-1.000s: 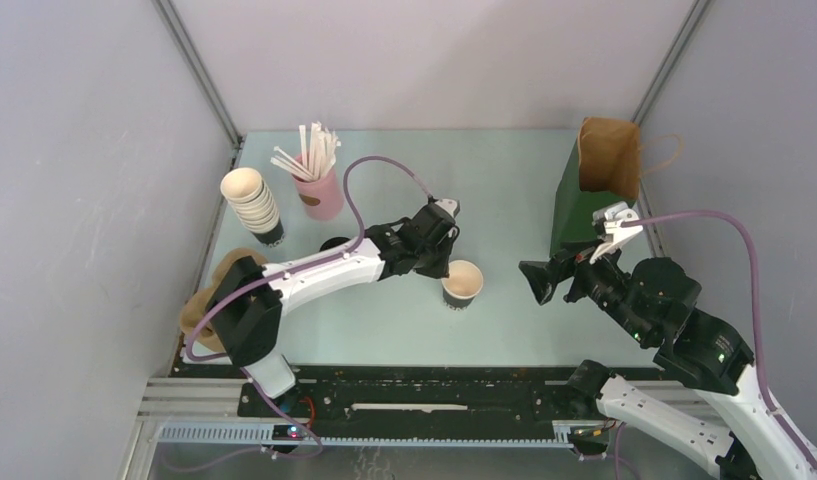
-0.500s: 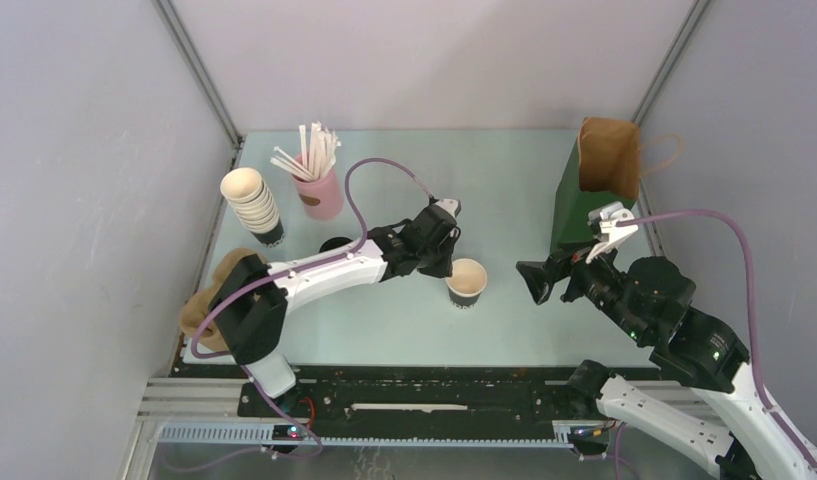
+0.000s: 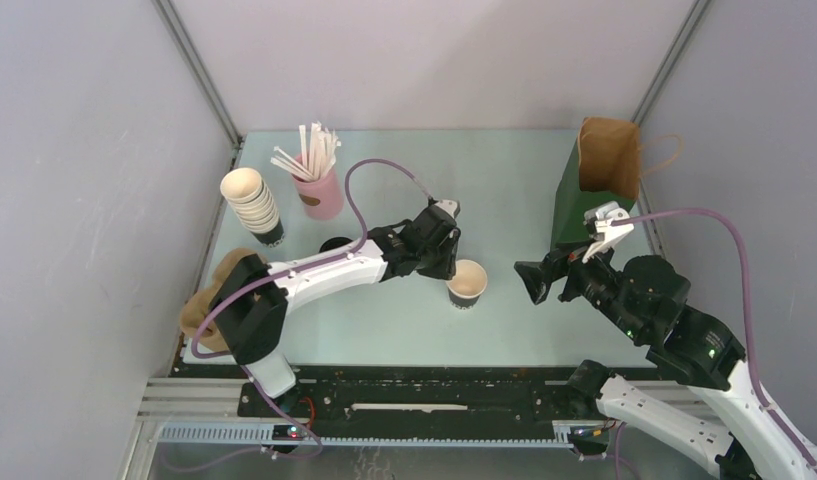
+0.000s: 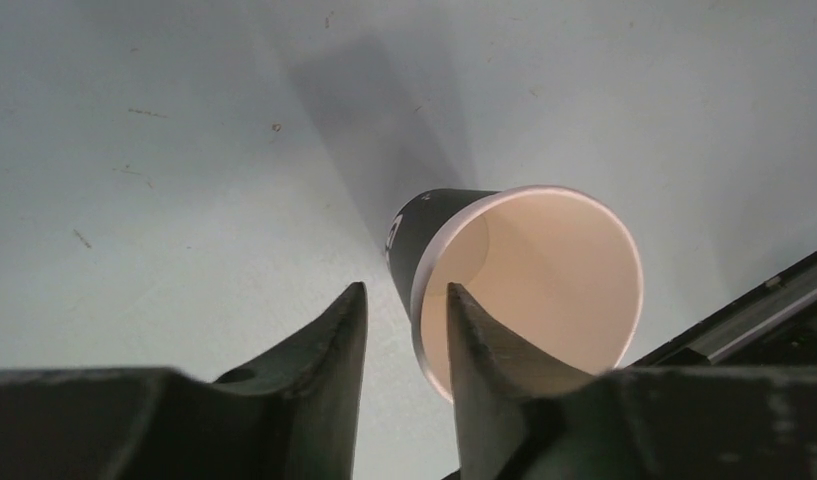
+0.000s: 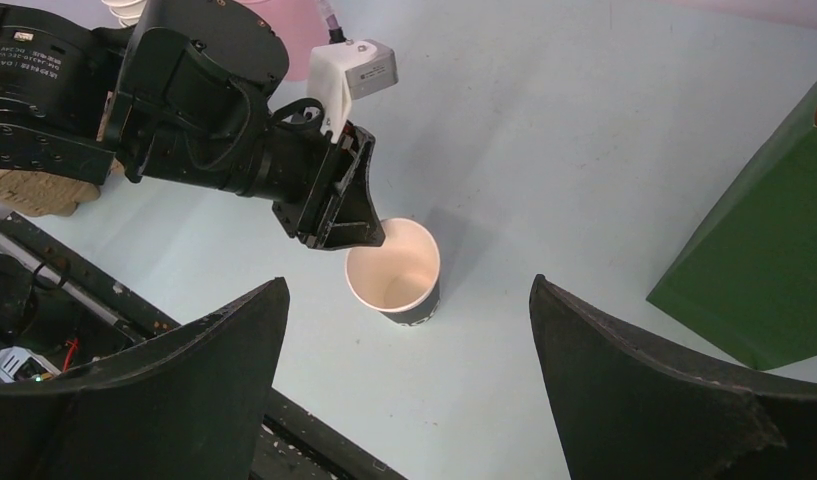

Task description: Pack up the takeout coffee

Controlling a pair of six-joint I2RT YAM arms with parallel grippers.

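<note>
Left wrist shows left tool point(image 4: 404, 292) loosely parted astride empty cup point(image 4: 544, 270) rim; right tool point(image 5: 409, 285) spread wide.

We see the coffee cup point(image 3: 466, 284) standing upright on the desk point(image 3: 504, 180), a little right of the middle and somewhat closer to the near edge than to the far one. It is a small paper cup with a dark outer wall that carries a bit of white print, a pale rolled rim and a cream inside. Its mouth is open to the top, and we make out only bare cream wall and bottom inside. The rim on its left side sits between the fingers of the left hand point(image 4: 406, 300), with a gap showing on either side of the wall.
</note>
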